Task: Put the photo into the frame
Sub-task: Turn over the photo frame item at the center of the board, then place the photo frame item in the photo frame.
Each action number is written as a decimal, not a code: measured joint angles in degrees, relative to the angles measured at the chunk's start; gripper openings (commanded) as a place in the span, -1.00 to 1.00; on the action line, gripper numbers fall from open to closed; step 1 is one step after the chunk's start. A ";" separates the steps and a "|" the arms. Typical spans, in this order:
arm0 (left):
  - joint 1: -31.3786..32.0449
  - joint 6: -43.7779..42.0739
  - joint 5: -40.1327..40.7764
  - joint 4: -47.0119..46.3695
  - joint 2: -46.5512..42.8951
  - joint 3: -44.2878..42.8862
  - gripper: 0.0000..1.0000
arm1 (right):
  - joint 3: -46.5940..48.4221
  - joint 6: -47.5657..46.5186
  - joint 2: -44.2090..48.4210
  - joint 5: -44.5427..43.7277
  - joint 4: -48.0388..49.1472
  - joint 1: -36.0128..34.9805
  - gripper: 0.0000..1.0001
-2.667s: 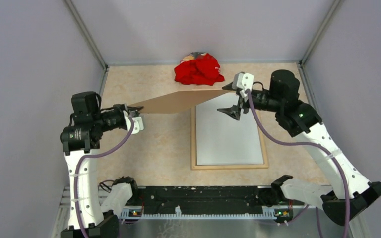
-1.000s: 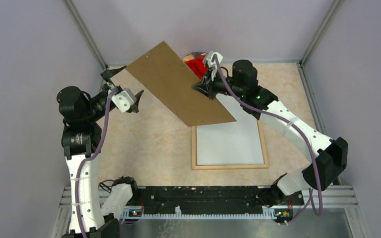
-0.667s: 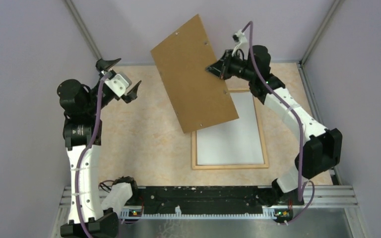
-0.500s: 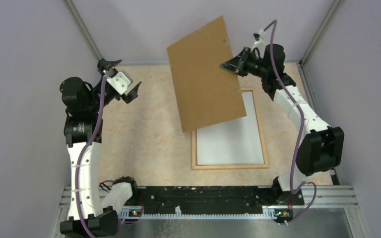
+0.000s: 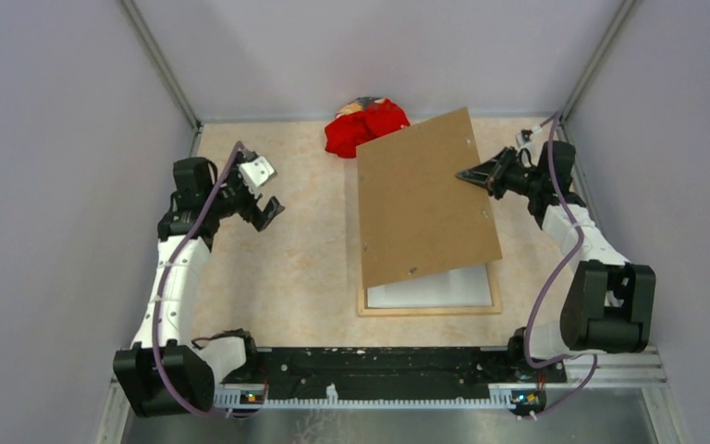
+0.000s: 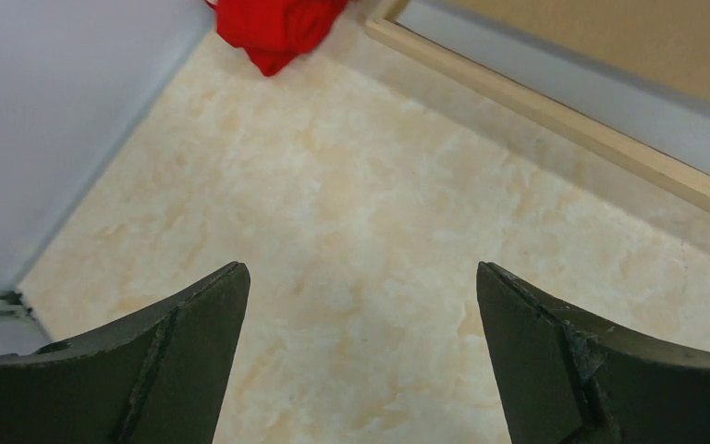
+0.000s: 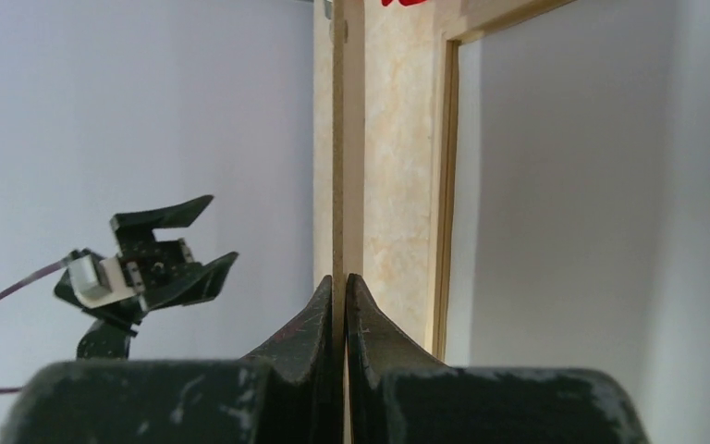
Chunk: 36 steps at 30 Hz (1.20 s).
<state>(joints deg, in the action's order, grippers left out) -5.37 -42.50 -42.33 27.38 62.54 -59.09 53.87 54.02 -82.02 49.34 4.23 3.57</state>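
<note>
The light-wood frame [image 5: 430,309] lies flat on the table with a pale grey-white panel [image 5: 434,291] inside it. A plain brown backing board [image 5: 425,208] hangs tilted over most of the frame. My right gripper [image 5: 464,174] is shut on the board's right edge. In the right wrist view the fingers of the right gripper [image 7: 339,277] pinch the board [image 7: 337,139] edge-on, with the frame's rail [image 7: 444,185] beyond. My left gripper [image 5: 263,190] is open and holds nothing, left of the board. The left gripper [image 6: 361,277] hovers over bare table. The photo is out of view.
A crumpled red cloth [image 5: 370,128] lies at the back of the table, behind the board's far corner; the cloth [image 6: 277,23] also shows in the left wrist view. Grey walls close in the table on the left, back and right.
The right arm has swung the board down from a raised, steep tilt until it hangs low over the frame. The open left gripper has dropped and moved toward the table.
</note>
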 measured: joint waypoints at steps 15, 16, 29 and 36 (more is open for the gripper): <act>8.79 -0.98 1.33 -0.48 6.40 4.15 0.97 | -3.52 -11.04 2.32 3.50 -7.04 2.73 -1.00; 8.94 -1.05 1.33 -0.50 6.75 4.15 0.98 | -3.65 -11.08 2.03 3.48 -6.93 2.73 -1.00; 9.22 -2.84 1.64 -0.81 7.52 4.61 0.97 | -7.23 -11.28 0.74 1.64 -3.28 2.89 -1.00; 9.38 -2.91 1.70 -0.83 7.52 4.63 0.97 | -10.69 -9.75 0.74 0.74 0.81 3.39 -1.00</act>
<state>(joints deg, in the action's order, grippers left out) 4.01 -45.41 -40.62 26.55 70.06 -54.46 43.18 44.27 -81.28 50.09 5.04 6.96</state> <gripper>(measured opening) 0.987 0.014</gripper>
